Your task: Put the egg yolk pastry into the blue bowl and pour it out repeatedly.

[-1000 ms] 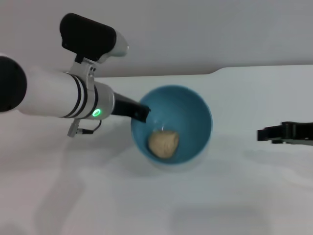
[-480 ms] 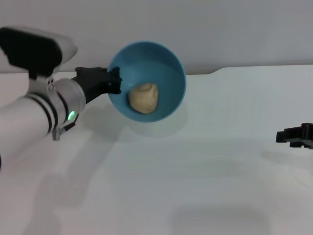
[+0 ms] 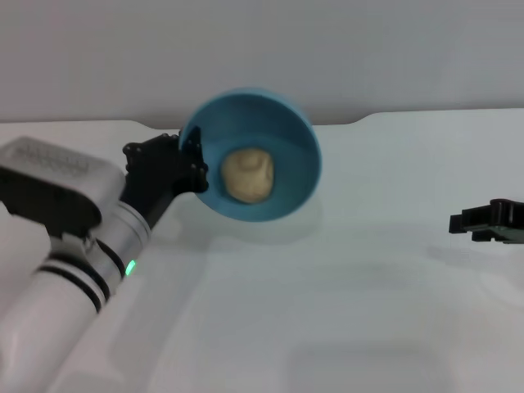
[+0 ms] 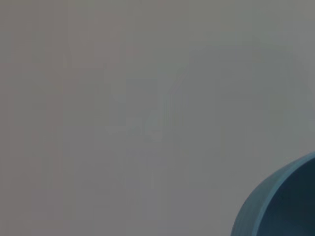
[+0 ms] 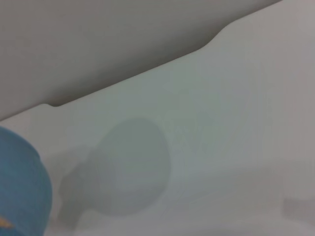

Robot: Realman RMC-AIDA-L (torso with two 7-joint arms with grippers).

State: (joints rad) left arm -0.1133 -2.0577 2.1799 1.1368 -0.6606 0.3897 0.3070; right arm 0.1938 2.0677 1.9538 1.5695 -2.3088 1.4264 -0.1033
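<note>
The head view alone showed the left gripper [image 3: 190, 160] pinching the rim of the blue bowl [image 3: 288, 139], which was held off the white table [image 3: 344, 295] and tipped toward the camera. The egg yolk pastry [image 3: 248, 174], matte and pale tan, lay inside the glossy bowl. The left wrist view caught only a curved edge of the bowl. The right gripper [image 3: 483, 222] hung at the frame's edge, partly cut off; whether it was spread could not be told.
</note>
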